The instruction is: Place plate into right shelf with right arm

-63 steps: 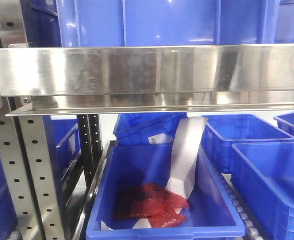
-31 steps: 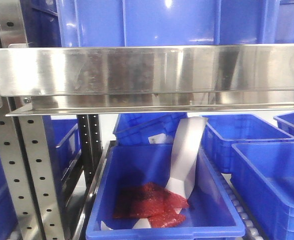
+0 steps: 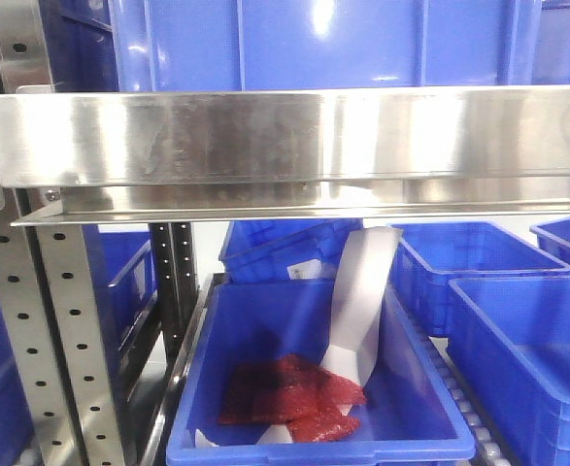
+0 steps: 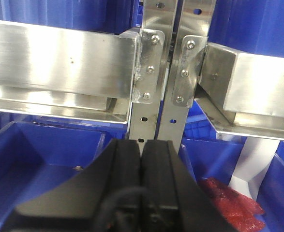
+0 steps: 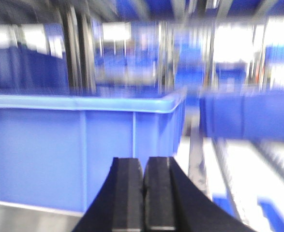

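The plate is out of view in every frame. The right shelf shows as a shiny steel rail (image 3: 294, 136) across the front view, with perforated uprights (image 3: 66, 340) on the left. In the left wrist view its rails (image 4: 59, 60) meet bolted uprights (image 4: 168, 63). My left gripper (image 4: 142, 142) is shut with nothing between its black fingers, pointing at those uprights. My right gripper (image 5: 143, 160) is also shut and holds nothing. It faces the wall of a blue bin (image 5: 79, 145), and that view is blurred by motion.
Below the rail sits an open blue bin (image 3: 411, 408) holding crumpled red material (image 3: 289, 400) and a bent white strip (image 3: 362, 301). More blue bins (image 3: 527, 330) stand to its right, behind it and on the level above (image 3: 314, 44).
A dark reflection on the steel rail has faded and the rail looks brighter. Nothing else in the front view has moved.
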